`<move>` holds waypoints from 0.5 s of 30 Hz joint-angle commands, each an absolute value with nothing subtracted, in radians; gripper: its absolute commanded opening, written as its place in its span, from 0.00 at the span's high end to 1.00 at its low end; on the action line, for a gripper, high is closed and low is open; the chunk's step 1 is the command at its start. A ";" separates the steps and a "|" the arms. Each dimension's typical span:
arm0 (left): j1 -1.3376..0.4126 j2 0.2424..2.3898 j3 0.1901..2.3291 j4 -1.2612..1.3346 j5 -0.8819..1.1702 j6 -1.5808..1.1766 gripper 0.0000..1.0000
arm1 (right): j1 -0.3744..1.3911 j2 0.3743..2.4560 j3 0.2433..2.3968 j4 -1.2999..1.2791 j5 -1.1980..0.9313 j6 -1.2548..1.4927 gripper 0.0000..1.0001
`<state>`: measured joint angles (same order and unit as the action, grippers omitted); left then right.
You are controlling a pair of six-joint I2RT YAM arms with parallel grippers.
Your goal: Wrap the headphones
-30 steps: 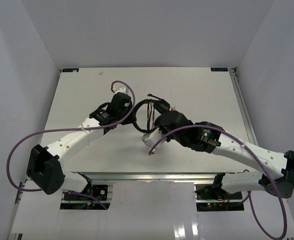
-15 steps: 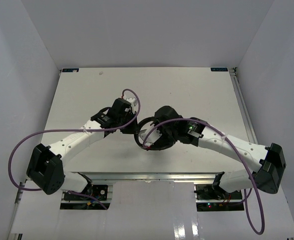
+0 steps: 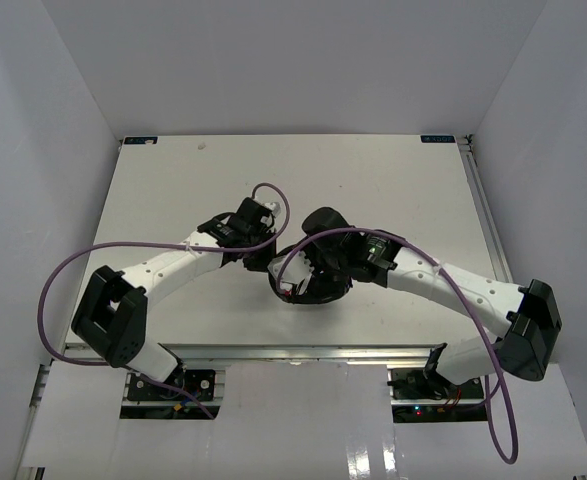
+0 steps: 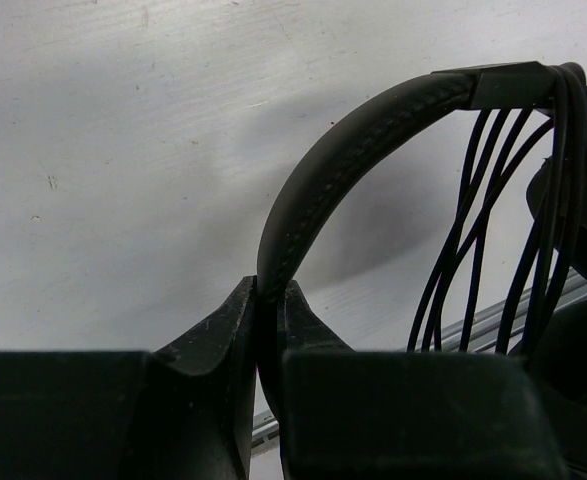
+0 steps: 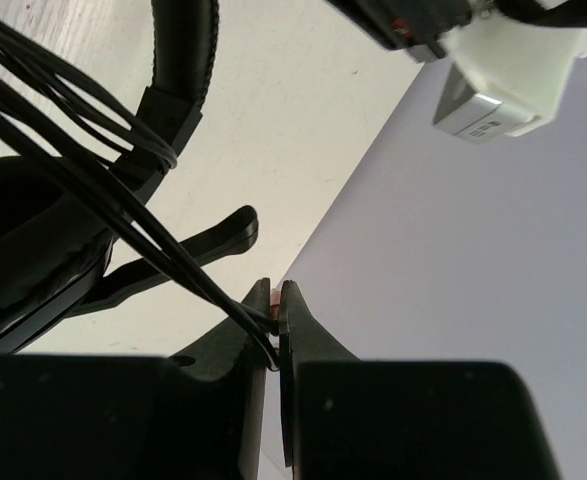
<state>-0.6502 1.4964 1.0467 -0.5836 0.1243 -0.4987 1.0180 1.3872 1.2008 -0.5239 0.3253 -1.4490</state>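
Observation:
The black headphones (image 3: 311, 288) hang between my two arms near the table's middle front. In the left wrist view the thin arched headband (image 4: 358, 120) rises out of my left gripper (image 4: 270, 292), which is shut on its lower end. Several loops of thin dark cord (image 4: 473, 240) hang from the band's top at the right. In the right wrist view the cord strands (image 5: 103, 190) run from the headband (image 5: 188, 60) down into my right gripper (image 5: 276, 318), which is shut on them next to a reddish tip. A padded ear cup (image 5: 23, 250) sits at the left.
The white table (image 3: 373, 180) is walled in by grey panels on three sides. Purple robot cables (image 3: 73, 270) loop off both arms. The left arm's white wrist (image 5: 503, 60) hangs close to my right gripper. A metal rail (image 3: 293, 352) runs along the near edge.
Both arms have drawn in toward the table's middle front. The left gripper moved nearer with the headband, and the headphones came along toward the near edge.

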 commanded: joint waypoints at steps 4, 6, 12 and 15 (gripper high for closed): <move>-0.651 1.480 1.113 -0.572 0.168 -0.515 1.00 | 1.007 1.383 1.232 -0.451 0.309 -1.389 0.92; -0.651 1.471 1.111 -0.572 0.180 -0.515 1.00 | 1.005 1.384 1.206 -0.442 0.310 -1.383 0.92; -0.651 1.441 1.105 -0.576 0.223 -0.521 1.00 | 1.005 1.402 1.193 -0.437 0.299 -1.373 0.86; -0.652 1.436 1.100 -0.580 0.232 -0.523 1.00 | 1.005 1.415 1.203 -0.441 0.296 -1.373 0.84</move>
